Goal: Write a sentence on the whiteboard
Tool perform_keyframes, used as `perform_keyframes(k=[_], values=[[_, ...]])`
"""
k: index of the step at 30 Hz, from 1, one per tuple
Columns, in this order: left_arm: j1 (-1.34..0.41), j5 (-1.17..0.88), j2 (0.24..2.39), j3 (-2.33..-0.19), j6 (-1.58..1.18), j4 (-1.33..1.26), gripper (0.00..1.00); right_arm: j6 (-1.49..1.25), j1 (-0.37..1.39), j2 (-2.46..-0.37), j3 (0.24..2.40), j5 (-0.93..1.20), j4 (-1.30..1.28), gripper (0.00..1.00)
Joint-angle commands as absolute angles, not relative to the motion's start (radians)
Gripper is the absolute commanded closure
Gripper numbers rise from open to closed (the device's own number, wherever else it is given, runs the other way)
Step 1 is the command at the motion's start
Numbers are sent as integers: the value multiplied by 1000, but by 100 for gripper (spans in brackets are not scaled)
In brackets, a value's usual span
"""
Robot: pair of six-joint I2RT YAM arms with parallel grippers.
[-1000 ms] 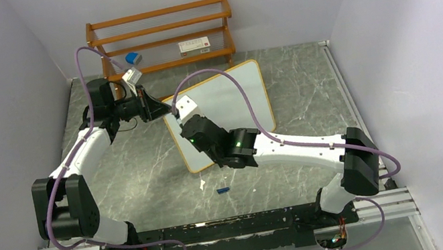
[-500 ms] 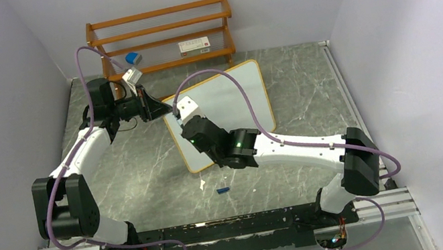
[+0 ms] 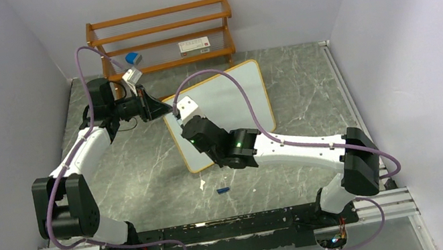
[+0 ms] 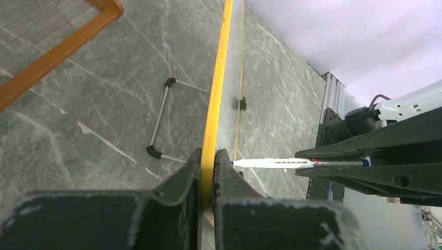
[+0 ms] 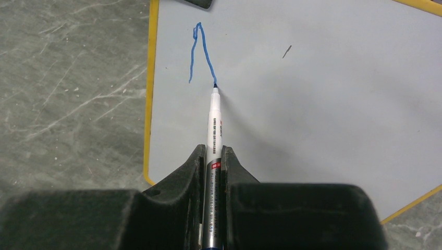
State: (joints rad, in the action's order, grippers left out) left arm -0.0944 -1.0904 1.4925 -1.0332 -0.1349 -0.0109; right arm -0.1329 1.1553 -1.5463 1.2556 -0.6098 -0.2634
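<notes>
Blue stroke (image 5: 205, 52) is met by a marker (image 5: 214, 120) gripped in the right claw (image 5: 212, 152); the whiteboard (image 5: 323, 114), likely light and tippy, is clamped at its frame by the left claw (image 4: 208, 157).

smooth glossy whiteboard (image 5: 312, 104), marbled grey stone-look table (image 3: 146, 178), slatted wooden rack (image 3: 160, 40)

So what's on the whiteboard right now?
One thin blue stroke on the whiteboard, the marker tip at its end, and a small dark fleck. The right gripper covers the near part.
</notes>
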Motion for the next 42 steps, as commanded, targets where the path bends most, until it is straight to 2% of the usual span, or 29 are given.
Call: perform_keyframes(k=[1,42], values=[[-120,-977,1536,-1006,-12,81,95,-122,1146,-1528,1253,-629,-267,100],[-129,-979,1535,-1005,26,91,95,-42,1138,-1581,1330,-659,-194,100]])
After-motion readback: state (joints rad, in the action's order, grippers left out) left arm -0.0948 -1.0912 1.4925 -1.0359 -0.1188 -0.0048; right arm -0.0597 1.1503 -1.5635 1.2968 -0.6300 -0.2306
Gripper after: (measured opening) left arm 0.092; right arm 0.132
